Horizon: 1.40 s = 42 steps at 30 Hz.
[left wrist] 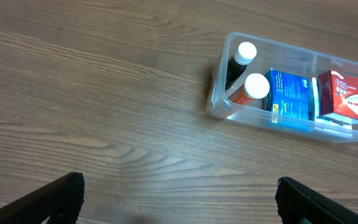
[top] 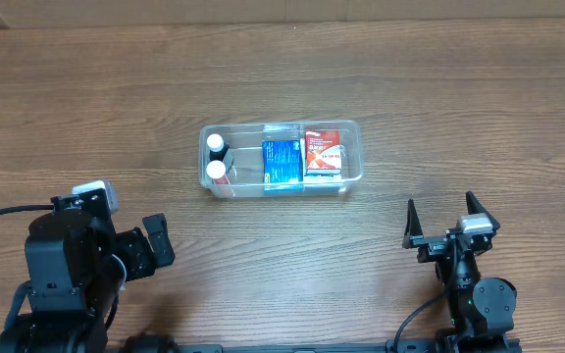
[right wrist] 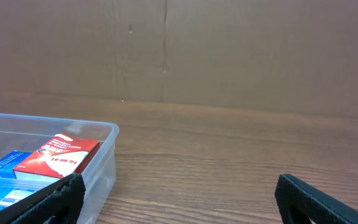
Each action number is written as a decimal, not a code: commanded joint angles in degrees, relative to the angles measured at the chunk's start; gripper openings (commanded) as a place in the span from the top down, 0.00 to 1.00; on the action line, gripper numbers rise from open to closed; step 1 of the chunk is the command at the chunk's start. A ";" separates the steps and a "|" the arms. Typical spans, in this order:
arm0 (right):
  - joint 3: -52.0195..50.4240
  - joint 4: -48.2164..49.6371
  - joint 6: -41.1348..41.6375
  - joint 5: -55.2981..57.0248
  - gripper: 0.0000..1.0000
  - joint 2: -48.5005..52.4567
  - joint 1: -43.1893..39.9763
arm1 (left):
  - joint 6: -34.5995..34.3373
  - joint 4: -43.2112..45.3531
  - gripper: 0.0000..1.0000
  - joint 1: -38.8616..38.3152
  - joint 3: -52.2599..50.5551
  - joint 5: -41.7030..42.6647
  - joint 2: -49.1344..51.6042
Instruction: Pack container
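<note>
Five items lie inside the container [top: 354, 152], which stands at the centre of the wooden surface [top: 86, 108]. Two white-capped bottles [top: 216, 157] sit at its 9 o'clock end. A blue box [top: 282, 163] is in the middle, and a red box [top: 323, 152] is just beside it toward 3 o'clock, on top of a white-and-blue box.

The left claw [top: 157, 242] sits at about 8 o'clock from the tub and the right claw [top: 441, 224] at about 4 o'clock. Both are well apart from it and near the 6 o'clock edge. Each claw is spread wide with nothing between its fingers, as both wrist views confirm.

No loose item shows on the wood in any view, and no lid is visible.

Step in hand, as judged from this layout: the loading looks finished or nearly so, with both arms parked clear of the tub.

Next move, as judged: if anything is left to pack, it lies outside these views and would have to be found first. Some room appears to remain between the bottles and the blue box. Any added piece would need to come down upright into that gap without knocking the bottles.
</note>
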 commanded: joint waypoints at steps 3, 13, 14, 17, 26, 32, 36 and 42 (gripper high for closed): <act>-0.57 0.39 -0.37 -0.09 0.00 -0.52 -0.20 | -0.11 0.07 0.00 -1.64 -0.20 0.00 -0.72; -0.57 0.37 -0.37 -0.09 0.00 -0.52 -0.20 | 3.65 3.48 0.00 -4.87 -8.15 -2.25 -11.13; -0.57 0.37 -0.37 -0.09 0.00 -0.52 -0.20 | 4.57 5.95 0.00 -4.87 -11.17 -1.68 -13.20; -0.57 0.39 -0.37 -0.09 0.00 -0.52 -0.20 | 8.68 16.87 0.00 -4.87 -22.69 0.39 -20.28; -0.57 0.37 -0.37 -0.11 0.00 -0.52 -0.20 | 15.63 57.00 0.00 -4.87 -53.55 4.74 -35.30; -0.59 0.37 -0.37 -0.09 0.00 -0.52 -0.20 | 21.90 73.37 0.00 -4.76 -64.48 4.72 -40.89; -0.57 0.37 -0.37 -0.09 0.00 -0.52 -0.20 | 22.18 71.23 0.00 -4.50 -64.85 4.28 -41.92; -0.57 0.37 -0.39 -0.09 0.00 -0.52 -0.20 | 22.18 67.12 0.00 -4.46 -64.83 4.28 -41.90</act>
